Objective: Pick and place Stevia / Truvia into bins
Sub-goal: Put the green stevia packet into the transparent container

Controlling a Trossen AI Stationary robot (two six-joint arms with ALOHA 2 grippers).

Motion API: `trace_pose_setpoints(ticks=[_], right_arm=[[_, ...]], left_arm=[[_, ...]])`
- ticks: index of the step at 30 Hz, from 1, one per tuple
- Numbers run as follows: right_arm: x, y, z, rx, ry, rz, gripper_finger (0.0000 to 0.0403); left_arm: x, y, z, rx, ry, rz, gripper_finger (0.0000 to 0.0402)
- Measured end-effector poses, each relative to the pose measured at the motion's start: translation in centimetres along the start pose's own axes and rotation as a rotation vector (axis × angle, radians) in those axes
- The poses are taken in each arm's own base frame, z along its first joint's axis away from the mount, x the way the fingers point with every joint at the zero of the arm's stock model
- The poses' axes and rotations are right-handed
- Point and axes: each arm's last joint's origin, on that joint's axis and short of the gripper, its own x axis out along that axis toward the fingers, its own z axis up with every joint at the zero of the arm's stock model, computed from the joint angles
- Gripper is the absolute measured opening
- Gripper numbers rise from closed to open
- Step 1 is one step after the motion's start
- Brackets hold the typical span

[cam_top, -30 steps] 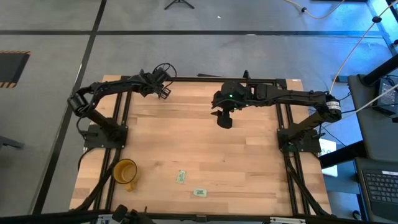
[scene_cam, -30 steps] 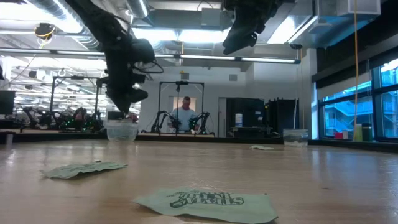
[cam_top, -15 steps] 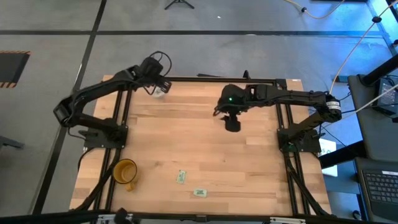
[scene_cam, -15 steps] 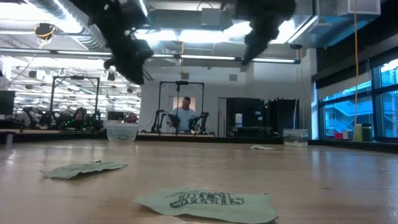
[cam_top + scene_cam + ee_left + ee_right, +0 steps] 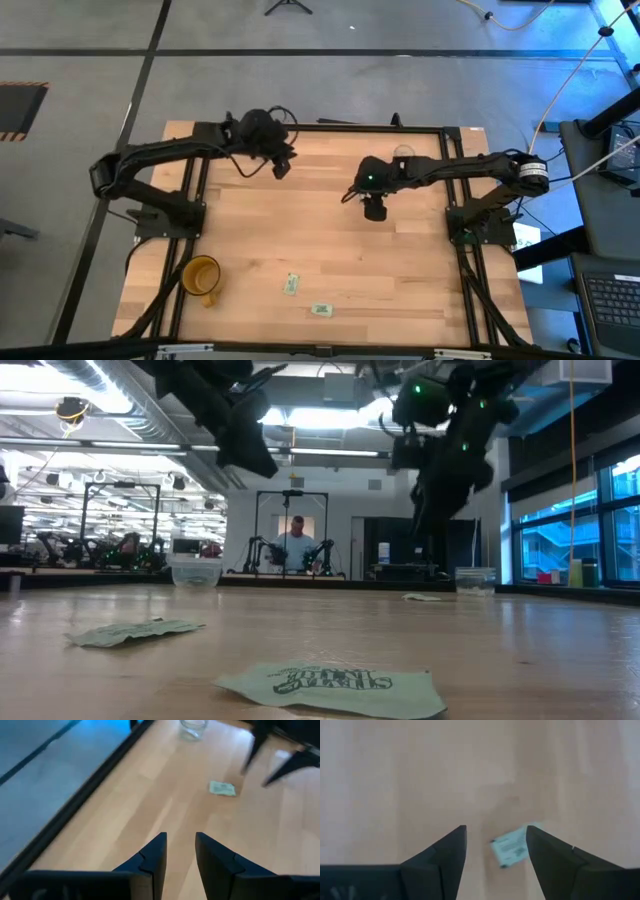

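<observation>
Left jaws: my left gripper (image 5: 281,166) hangs over the far left part of the worktop (image 5: 330,250), jaws spread a little with nothing between them; in its wrist view the two fingers (image 5: 155,857) stand apart over bare wood.
Right jaws: my right gripper (image 5: 374,207) hangs over the far middle-right of the worktop, jaws spread wide and empty, with one sachet (image 5: 511,850) lying flat on the wood just beyond and between my fingers (image 5: 445,852).
Sachets counted: three are plain to me. Two lie near the front edge, well apart from both my jaws: one (image 5: 292,284) nearer the middle and one (image 5: 321,310) closer to the edge, just beside each other. The third is the one under my right jaws; my left wrist view also shows a sachet (image 5: 222,788) on the wood out ahead of the left jaws, and I cannot tell whether it is the same one.
Bins counted: two. A wider cloudy cup (image 5: 196,570) stands at the far edge by my left arm's side; a narrower clear cup (image 5: 475,580) stands at the far edge near my right arm. Both are apart from my jaws.
Mug: one yellow-orange mug (image 5: 201,277) sits at the front left, far from both jaws.
Room: one person (image 5: 295,546) stands in the background beyond the worktop.
</observation>
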Motion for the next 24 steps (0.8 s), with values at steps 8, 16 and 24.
trace_pose_setpoints(ticks=[8, 16, 24], right_arm=[[1.9, -1.1, -1.7, 0.279, -0.091, -0.066, 0.0209], [2.9, -1.1, -3.2, 0.385, -0.119, -0.153, 0.0209], [4.0, -0.9, -4.6, 0.38, -0.123, -0.161, 0.0209]], left_arm=[[2.7, -1.0, -0.7, -0.006, 0.065, -0.012, 0.0097], [4.7, -0.8, -1.1, -0.032, 0.085, -0.01, 0.0097], [5.0, -1.2, -0.5, -0.037, 0.019, -0.032, 0.0097]])
